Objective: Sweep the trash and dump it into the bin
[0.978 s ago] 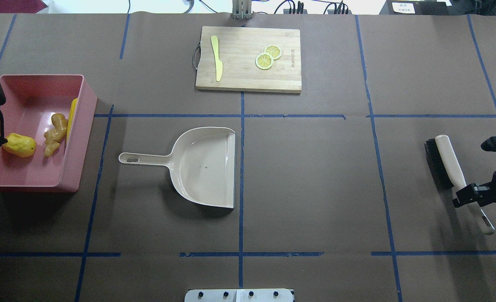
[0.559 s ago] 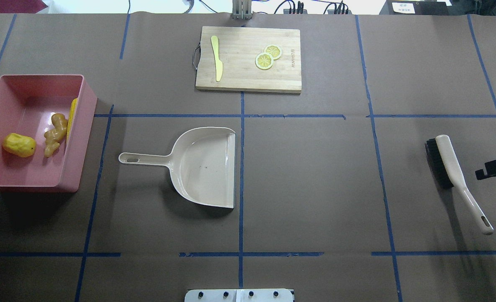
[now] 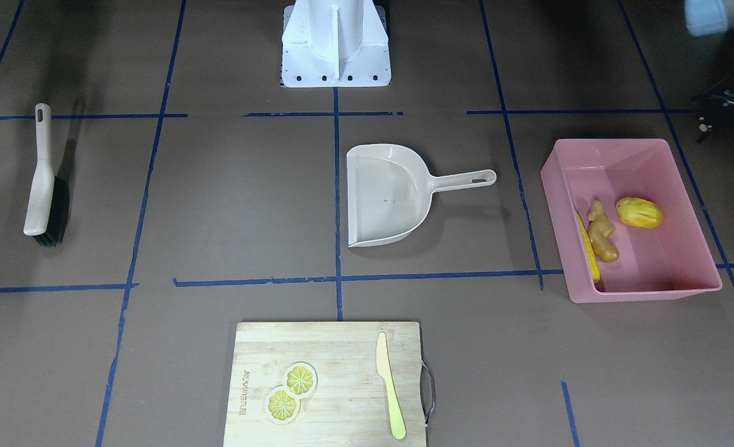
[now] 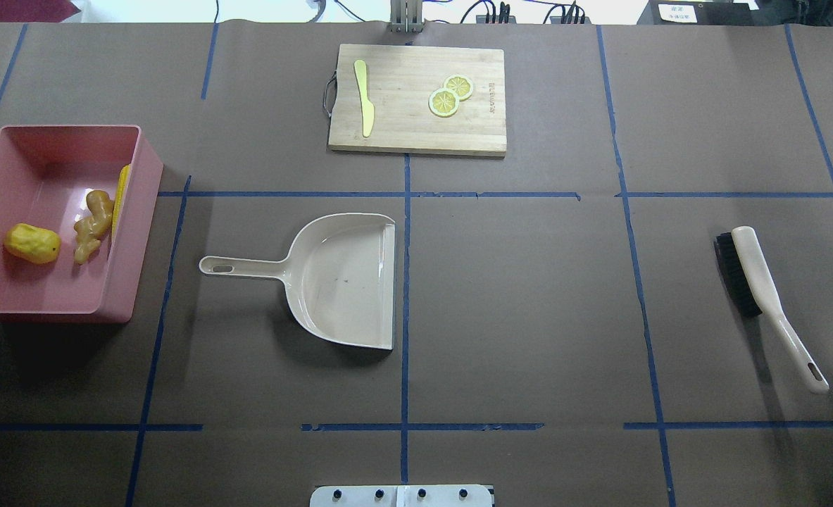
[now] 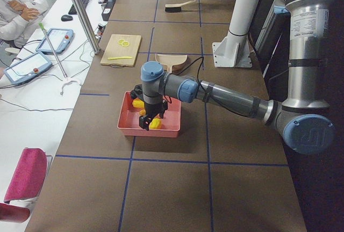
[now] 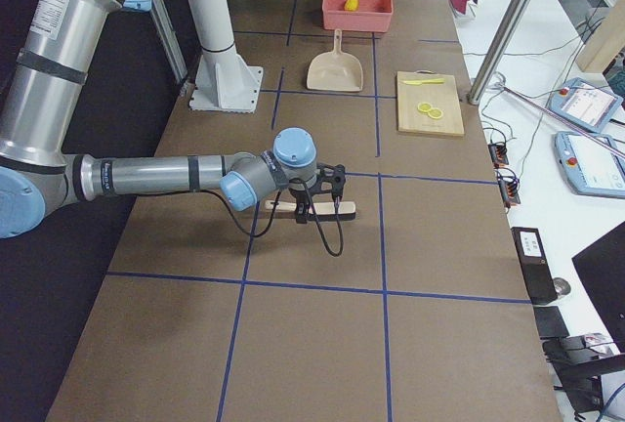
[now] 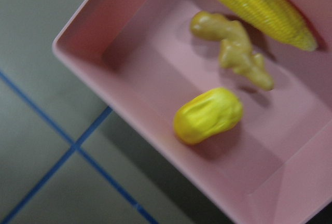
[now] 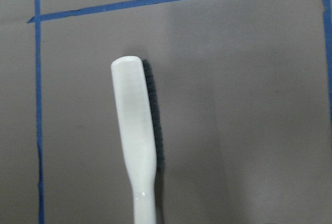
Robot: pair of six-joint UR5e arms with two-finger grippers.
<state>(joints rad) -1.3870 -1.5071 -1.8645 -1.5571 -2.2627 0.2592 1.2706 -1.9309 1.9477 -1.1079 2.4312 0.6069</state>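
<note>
Left gripper [image 5: 146,123] and right gripper [image 6: 330,186] have drawn outward; their jaws are apart. Brush [image 4: 754,274] lies released. Corn [image 7: 254,1], lump [image 7: 207,115] and ginger [image 7: 233,47] sit in the bin [image 4: 134,211], so the task looks finished.

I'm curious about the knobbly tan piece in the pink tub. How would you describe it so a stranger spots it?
Find the large pink tub on the robot's left side. Three toy foods lie inside; the ginger root is the middle one, between the corn cob and the yellow lump. It alone is tan and knobbly.
</note>
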